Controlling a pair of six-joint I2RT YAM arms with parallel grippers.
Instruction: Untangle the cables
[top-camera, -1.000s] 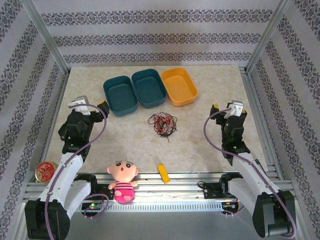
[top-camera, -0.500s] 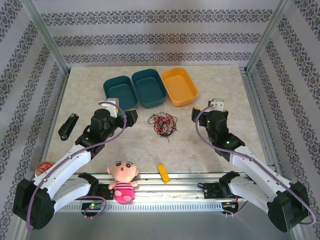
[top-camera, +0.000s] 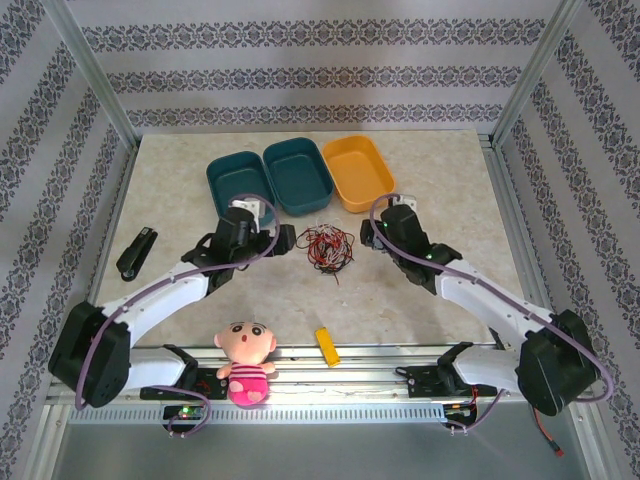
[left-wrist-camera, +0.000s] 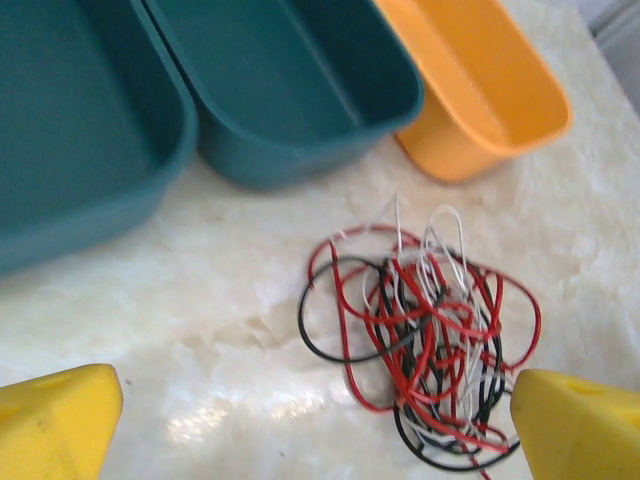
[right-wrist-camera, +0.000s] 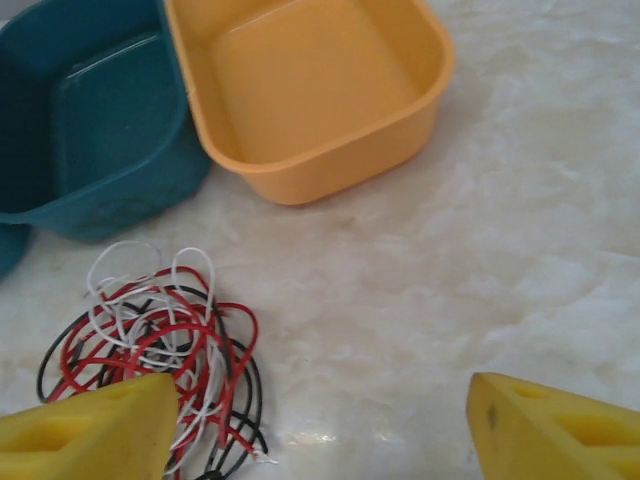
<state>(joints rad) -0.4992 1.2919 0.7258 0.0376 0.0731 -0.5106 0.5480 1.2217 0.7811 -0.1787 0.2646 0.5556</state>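
Holding my left gripper (left-wrist-camera: 318, 420) and right gripper (right-wrist-camera: 322, 430) wide apart, I judge the cables (left-wrist-camera: 420, 335) ahead light, floppy, snaggy; I'd pinch an outer loop.

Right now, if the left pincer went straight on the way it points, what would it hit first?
Probably the cables, lying just ahead of the left pincer, somewhat off-centre; depth is unclear. Beyond them stands a teal bin.

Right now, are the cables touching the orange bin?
Apart. The right wrist view shows a strip of bare table between the cables and the orange bin.
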